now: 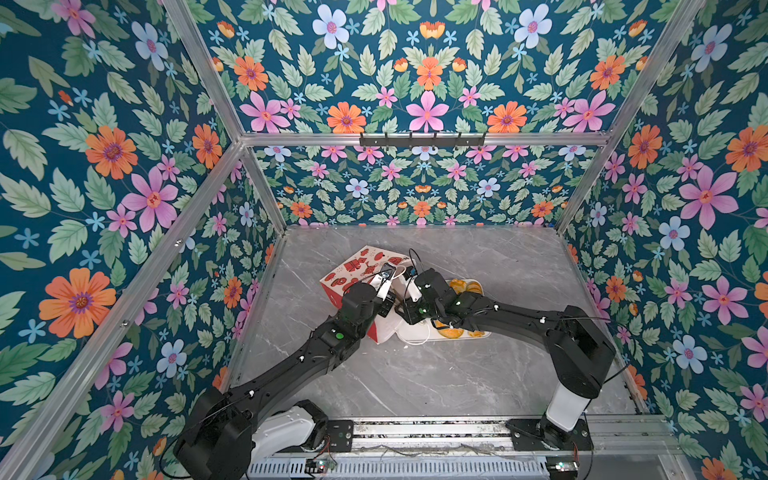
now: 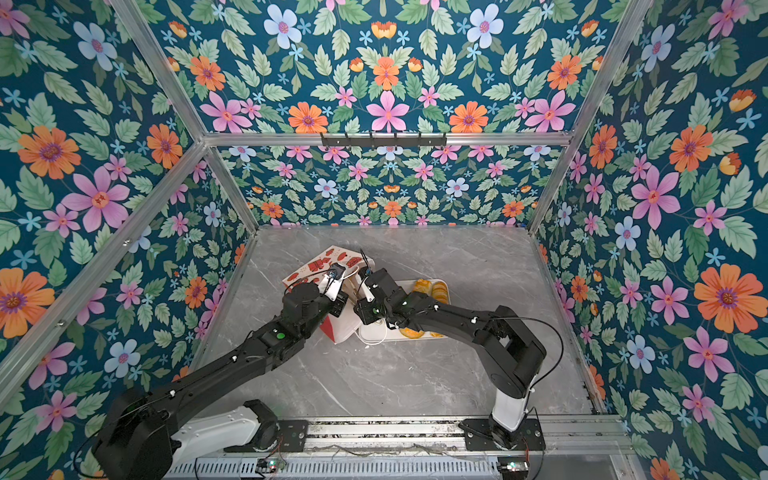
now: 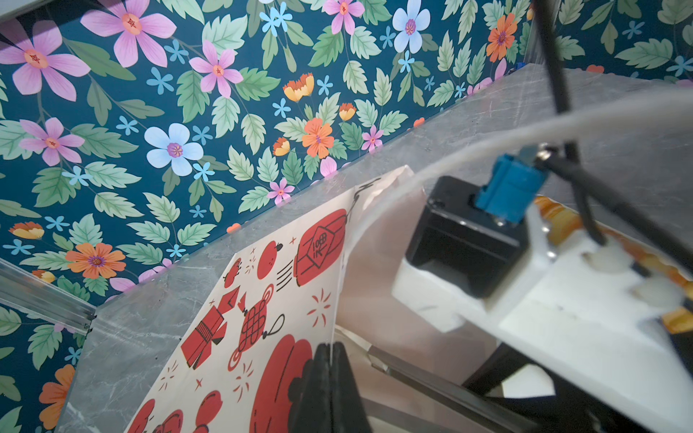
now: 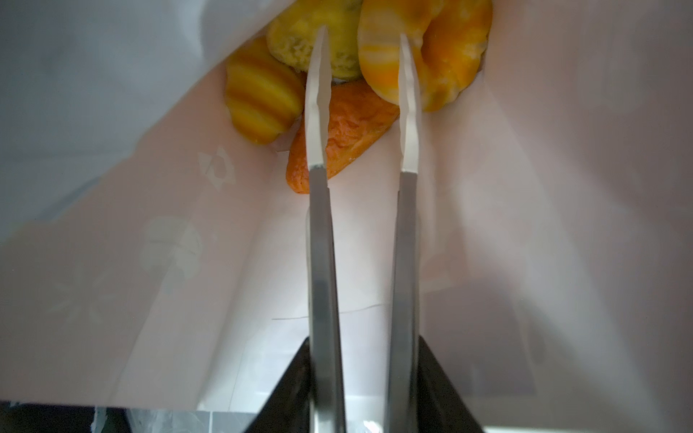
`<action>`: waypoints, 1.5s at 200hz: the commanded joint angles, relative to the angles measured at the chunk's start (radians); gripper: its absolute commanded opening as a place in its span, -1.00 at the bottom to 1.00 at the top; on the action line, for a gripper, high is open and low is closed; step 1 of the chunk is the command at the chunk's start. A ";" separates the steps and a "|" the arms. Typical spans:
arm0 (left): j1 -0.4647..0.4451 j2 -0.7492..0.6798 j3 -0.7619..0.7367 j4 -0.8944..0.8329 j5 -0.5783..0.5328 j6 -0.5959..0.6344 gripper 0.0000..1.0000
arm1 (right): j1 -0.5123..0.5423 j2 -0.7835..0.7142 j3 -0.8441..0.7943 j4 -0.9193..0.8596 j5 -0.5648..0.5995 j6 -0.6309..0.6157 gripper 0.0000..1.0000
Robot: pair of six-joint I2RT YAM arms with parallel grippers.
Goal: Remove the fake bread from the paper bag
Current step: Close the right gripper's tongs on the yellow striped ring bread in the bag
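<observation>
— So, where is the paper bag point(image 1: 357, 266)?

— Mid-counter point(image 1: 457, 386), tilted over, just left of the white tray point(image 1: 415, 330). Both top views show it there point(image 2: 316, 266).

— And the arms?

— The left claw point(image 3: 330, 356) is pinched closed on the bag's rim, with the printed face on one side and the white lining on the other. The right claw point(image 4: 362, 35) is deep inside the bag. Its fingers point(image 4: 318, 112) are slightly parted, with nothing plainly clamped between them.

— The fake bread point(image 4: 348, 123)?

— Four pieces lie at the bag's bottom by the fingertips: a striped croissant point(image 4: 262, 101), a yellow bun point(image 4: 296, 41), a ring bagel point(image 4: 446, 56) and an orange-brown pastry. More golden pieces point(image 1: 465, 286) sit on the tray.
</observation>
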State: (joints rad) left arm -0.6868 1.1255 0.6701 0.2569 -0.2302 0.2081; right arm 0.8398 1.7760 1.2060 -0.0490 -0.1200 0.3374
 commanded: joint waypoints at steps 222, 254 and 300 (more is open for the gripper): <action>0.001 -0.024 -0.030 0.037 0.011 -0.027 -1.00 | 0.002 0.045 0.035 0.005 0.039 -0.005 -0.19; 0.001 -0.017 -0.027 0.036 0.012 -0.026 -1.00 | 0.002 0.084 0.074 -0.025 0.030 -0.003 -0.19; 0.001 -0.017 -0.033 0.049 0.015 -0.030 -1.00 | 0.002 0.124 0.122 -0.067 0.011 -0.007 -0.35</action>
State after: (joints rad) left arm -0.6865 1.1088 0.6426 0.2569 -0.2142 0.1867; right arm 0.8406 1.8923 1.3098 -0.1017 -0.0948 0.3344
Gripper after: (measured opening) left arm 0.039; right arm 0.340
